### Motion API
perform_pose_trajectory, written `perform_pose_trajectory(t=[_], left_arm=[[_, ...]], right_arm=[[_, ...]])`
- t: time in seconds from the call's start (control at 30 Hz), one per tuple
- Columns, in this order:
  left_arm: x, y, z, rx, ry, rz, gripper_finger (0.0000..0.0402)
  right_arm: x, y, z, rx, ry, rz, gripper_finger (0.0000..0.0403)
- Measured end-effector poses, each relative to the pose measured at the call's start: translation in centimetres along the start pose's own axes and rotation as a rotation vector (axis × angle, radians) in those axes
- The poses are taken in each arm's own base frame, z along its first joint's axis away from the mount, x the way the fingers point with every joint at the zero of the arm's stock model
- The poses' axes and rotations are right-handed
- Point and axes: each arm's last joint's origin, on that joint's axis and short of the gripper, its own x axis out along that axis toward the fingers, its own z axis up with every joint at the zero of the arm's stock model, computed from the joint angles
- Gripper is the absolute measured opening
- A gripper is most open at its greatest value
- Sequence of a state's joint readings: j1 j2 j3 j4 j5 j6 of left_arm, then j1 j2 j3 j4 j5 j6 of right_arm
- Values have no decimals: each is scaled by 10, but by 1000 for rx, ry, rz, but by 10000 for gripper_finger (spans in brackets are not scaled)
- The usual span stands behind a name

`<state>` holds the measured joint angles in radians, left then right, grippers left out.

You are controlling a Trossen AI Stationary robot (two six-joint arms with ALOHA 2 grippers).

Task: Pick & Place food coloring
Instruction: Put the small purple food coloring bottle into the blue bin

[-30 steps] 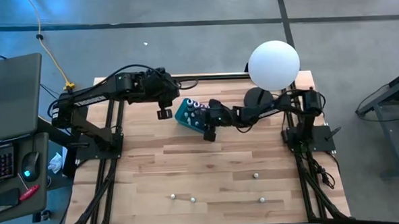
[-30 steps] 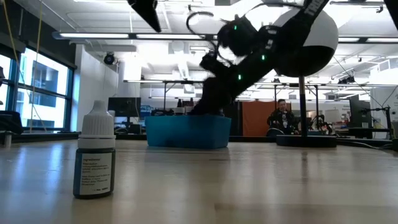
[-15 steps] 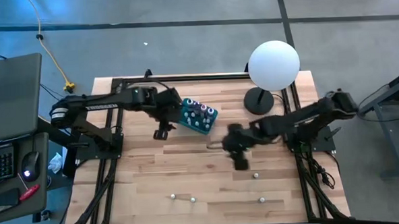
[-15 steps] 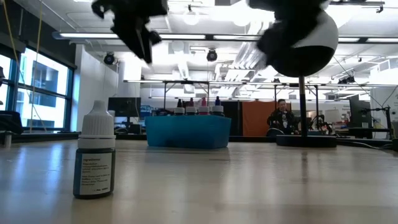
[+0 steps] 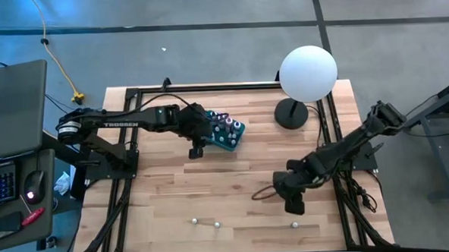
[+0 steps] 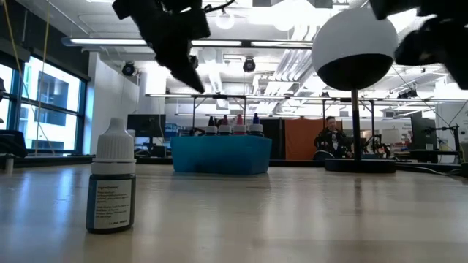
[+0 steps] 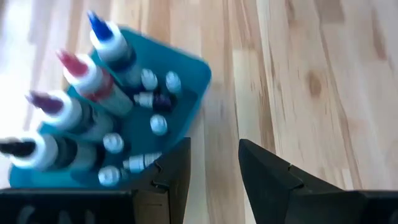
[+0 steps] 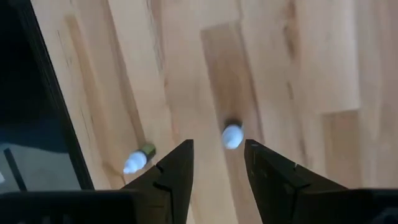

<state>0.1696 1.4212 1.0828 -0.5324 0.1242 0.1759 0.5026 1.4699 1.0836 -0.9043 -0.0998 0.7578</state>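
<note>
The food coloring bottles are split between the table and the teal box (image 5: 226, 133). Several stand inside the box (image 7: 186, 81), their coloured tips and white caps (image 7: 93, 81) visible. Loose ones stand toward the near edge (image 5: 193, 219), (image 5: 217, 224), (image 5: 295, 225). One dark bottle (image 6: 112, 179) stands upright on its base. My left gripper (image 5: 197, 151) hovers open beside the box's near-left side (image 7: 214, 149). My right gripper (image 5: 293, 206) hangs open above the near-right table. An upright white-capped bottle (image 8: 232, 135) shows just beyond its fingertips (image 8: 217, 149), and another stands upright too.
A big white globe lamp (image 5: 308, 73) stands on its dark base (image 5: 290, 114) at the far right corner. The dark table frame (image 5: 208, 87) runs along the edges. Bare wood lies between the box and the loose bottles.
My right gripper has left the teal box and swung toward the near right of the table, hovering over the loose bottles there. My left gripper has moved toward the near edge and then right, up to the box's side. The bottles in the box show uncovered now.
</note>
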Motion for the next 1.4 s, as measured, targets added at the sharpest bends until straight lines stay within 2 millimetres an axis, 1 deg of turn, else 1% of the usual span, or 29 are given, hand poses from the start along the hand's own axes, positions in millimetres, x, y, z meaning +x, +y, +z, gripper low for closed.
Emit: perform_pose_trajectory(t=[0.13, 0.23, 0.47, 0.57, 0.9, 1.0, 1.17, 1.27, 1.4], left_arm=[[0, 1, 5, -2, -54, 9, 133], [-1, 1, 8, 2, -86, 15, 133], [-1, 2, 9, -16, -93, 15, 133], [-1, 1, 8, -37, -86, 13, 133], [-1, 0, 9, -37, -92, -37, 133], [-1, 0, 9, -37, -92, -37, 133], [-1, 0, 9, -37, -92, -36, 133], [-1, 0, 9, -38, -90, -36, 133], [-1, 0, 8, -38, -89, -36, 133]], right_arm=[[13, 8, -5, 0, 60, -7, 136], [22, 9, -5, -4, 69, -42, 136], [47, 3, 5, 33, 127, -113, 136], [58, 1, 8, 54, 175, -116, 136], [88, -4, 11, 97, 258, -171, 136], [94, -6, 11, 106, 248, -201, 136], [103, -16, 4, 204, 247, -221, 127], [105, -19, 1, 215, 253, -229, 110], [100, -20, 5, 224, 238, -208, 74]])
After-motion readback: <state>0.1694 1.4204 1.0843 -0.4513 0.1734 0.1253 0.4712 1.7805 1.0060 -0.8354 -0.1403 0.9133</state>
